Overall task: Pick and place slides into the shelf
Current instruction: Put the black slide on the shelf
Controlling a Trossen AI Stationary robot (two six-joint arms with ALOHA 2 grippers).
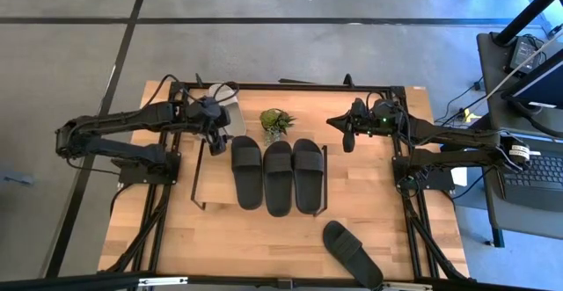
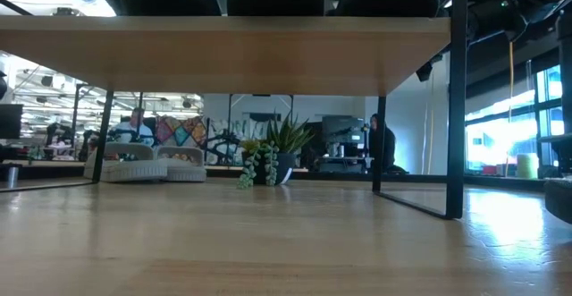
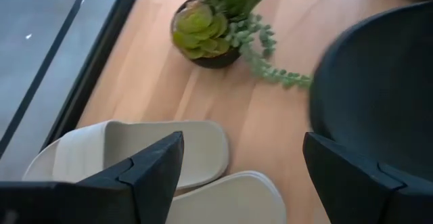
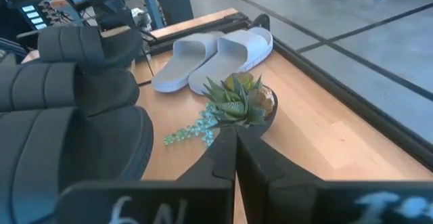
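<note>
Near the bottom edge of the high view, a lone matte black rubber slide (image 1: 352,254) on the wooden tabletop (image 1: 220,238). At centre, three black slides (image 1: 278,175) side by side on the low wooden shelf (image 1: 204,181). Farther up, left gripper (image 1: 216,140) with fingers spread wide, empty, above the pale grey-white slides (image 3: 135,153); green potted plant (image 1: 275,122) at centre; right gripper (image 1: 348,138) pinched closed, empty, at upper right.

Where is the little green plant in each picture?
High view: the potted plant sits at the table's far edge, just beyond the three black slides on the shelf.
Low view: centre, under the shelf board.
Left wrist view: top, past the open fingers.
Right wrist view: centre.
Shared landmark: the white slides lie beside it.
</note>
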